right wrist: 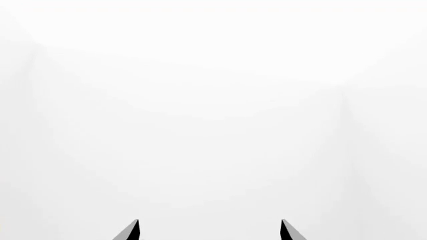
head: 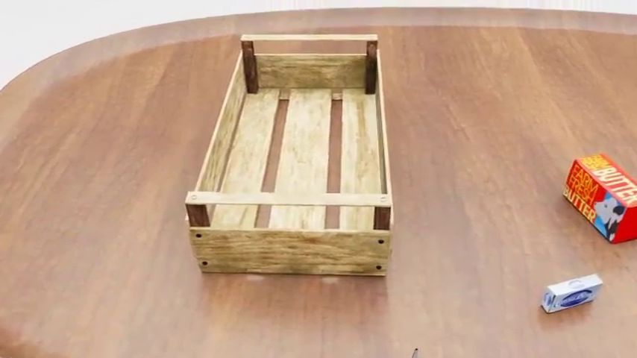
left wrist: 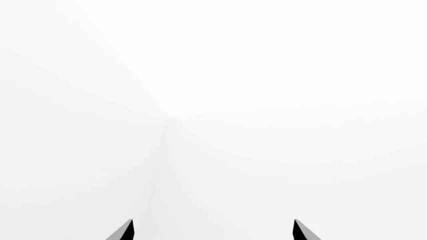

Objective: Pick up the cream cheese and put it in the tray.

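In the head view the tray stands empty at the centre of the wooden counter, its long sides running toward the top of the frame; the cream cheese lies flat at lower right, well apart from the tray, with the butter box above it at the right edge. Each wrist view shows only blank white past two dark tips; the left gripper and the right gripper both have their jaws spread and hold nothing.
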Controlling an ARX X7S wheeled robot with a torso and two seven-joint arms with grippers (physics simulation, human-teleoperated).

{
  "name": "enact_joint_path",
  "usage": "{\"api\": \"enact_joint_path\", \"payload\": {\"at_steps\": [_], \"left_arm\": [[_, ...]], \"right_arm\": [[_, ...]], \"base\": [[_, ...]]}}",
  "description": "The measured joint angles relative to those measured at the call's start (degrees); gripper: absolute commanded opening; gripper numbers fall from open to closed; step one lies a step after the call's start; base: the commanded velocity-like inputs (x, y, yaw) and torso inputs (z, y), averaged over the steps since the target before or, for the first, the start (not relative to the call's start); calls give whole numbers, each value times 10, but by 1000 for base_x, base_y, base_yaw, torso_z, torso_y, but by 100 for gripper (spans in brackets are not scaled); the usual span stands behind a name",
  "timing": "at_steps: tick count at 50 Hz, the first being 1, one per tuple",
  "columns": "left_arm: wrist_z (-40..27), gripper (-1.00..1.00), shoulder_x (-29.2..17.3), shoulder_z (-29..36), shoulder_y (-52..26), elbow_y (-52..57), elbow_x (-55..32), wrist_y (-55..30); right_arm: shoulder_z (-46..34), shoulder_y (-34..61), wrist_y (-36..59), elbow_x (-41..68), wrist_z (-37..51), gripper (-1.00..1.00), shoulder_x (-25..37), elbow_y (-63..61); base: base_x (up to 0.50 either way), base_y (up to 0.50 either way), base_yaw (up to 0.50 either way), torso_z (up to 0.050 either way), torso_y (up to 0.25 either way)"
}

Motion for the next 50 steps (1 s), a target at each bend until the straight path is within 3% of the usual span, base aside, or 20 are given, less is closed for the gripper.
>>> {"api": "enact_joint_path", "payload": {"at_steps": [34, 50], "left_arm": [[-11, 100, -6, 9, -2, 2, 4, -5], [-14, 100, -9, 13, -4, 2, 3, -7]], "right_arm": [[-7, 3, 8, -1, 12, 100, 5, 0], [-11, 5, 11, 10, 15, 100, 10, -1]], "base": [[163, 177, 0, 0, 0], [163, 28, 0, 0, 0]]}}
